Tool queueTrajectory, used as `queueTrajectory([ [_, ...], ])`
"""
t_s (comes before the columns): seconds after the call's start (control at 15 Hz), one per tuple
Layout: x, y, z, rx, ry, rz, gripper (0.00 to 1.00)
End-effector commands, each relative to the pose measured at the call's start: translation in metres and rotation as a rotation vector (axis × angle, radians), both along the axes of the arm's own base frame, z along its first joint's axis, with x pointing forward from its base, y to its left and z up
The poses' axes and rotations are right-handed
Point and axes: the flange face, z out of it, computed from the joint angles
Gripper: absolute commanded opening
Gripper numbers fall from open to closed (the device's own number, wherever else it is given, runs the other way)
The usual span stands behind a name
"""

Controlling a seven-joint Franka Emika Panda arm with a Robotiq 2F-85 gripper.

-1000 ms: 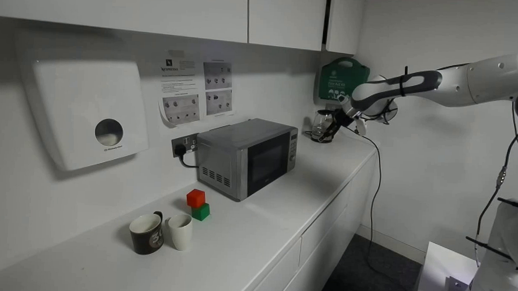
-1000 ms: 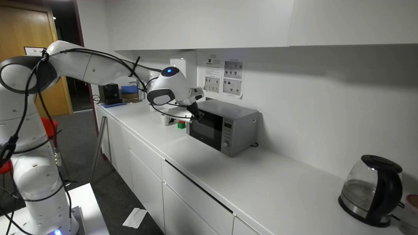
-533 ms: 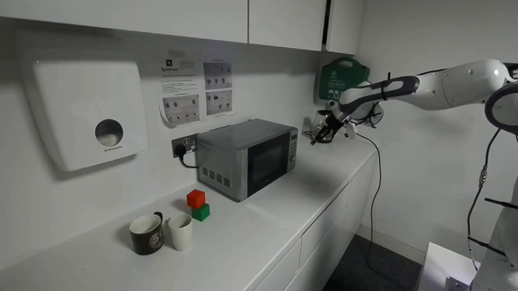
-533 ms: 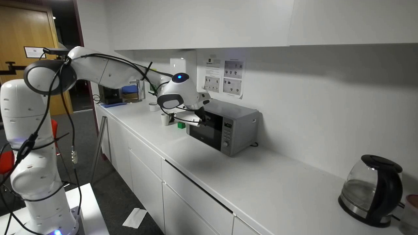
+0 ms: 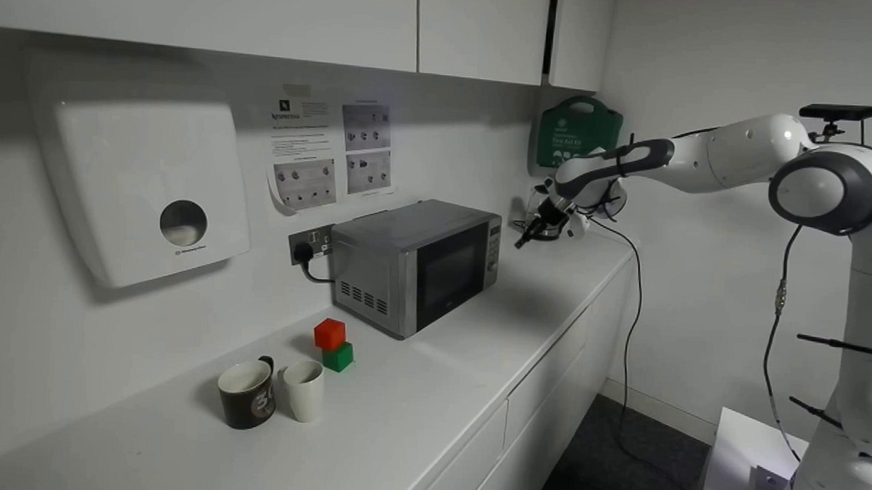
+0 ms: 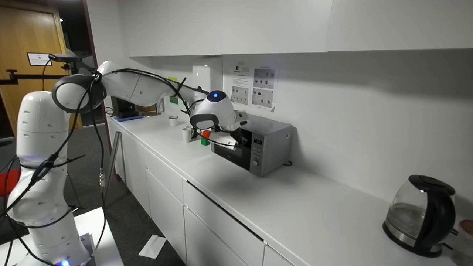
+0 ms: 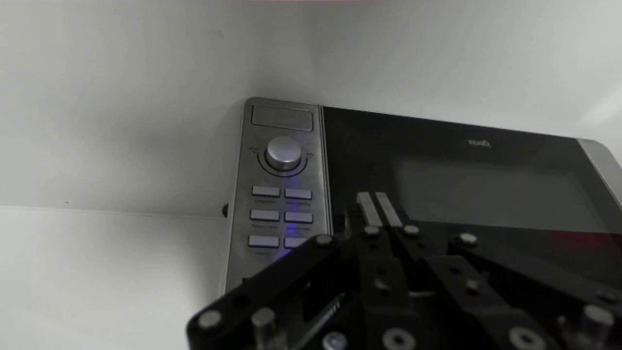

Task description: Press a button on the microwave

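Observation:
The microwave is a grey-silver box on the counter, seen in both exterior views (image 5: pixel 400 233) (image 6: pixel 275 146). In the wrist view its dark door (image 7: pixel 486 184) appears upside down beside the narrow control strip (image 7: pixel 279 262). The strip carries a round silver knob (image 7: pixel 284 152) and two columns of buttons (image 7: pixel 264 215), partly hidden by a finger linkage. My gripper (image 7: pixel 379 206) is shut and empty, its fingertips side by side with a thin gap. In the wrist view they overlap the door just beside the strip. In an exterior view the gripper (image 5: pixel 525 237) appears apart from the microwave.
A glass kettle (image 6: pixel 417 214) stands on the counter (image 6: pixel 314 214). Two mugs (image 5: pixel 247 392) (image 5: pixel 305 390) and a red block (image 5: pixel 330 334) on a green block (image 5: pixel 338 357) are beyond the microwave's far end. Wall cupboards (image 5: pixel 487 33) hang above. A cable (image 5: pixel 633 310) dangles from the arm.
My arm has swung along the counter, bringing the gripper down and toward the microwave's control end. The gripper stays shut. The microwave and other objects have not moved.

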Motion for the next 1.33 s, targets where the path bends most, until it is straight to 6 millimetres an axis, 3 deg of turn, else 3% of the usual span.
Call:
queueTrajectory([
  [0.0,0.02,-0.017,-0.003,0.009,-0.024,0.007,0.0],
  [0.53,0.047,-0.028,-0.008,0.025,-0.038,0.002,0.0],
  [0.6,0.038,-0.02,-0.015,0.011,-0.02,-0.01,0.01],
  [1.27,0.043,-0.023,-0.015,0.013,-0.025,-0.01,0.01],
])
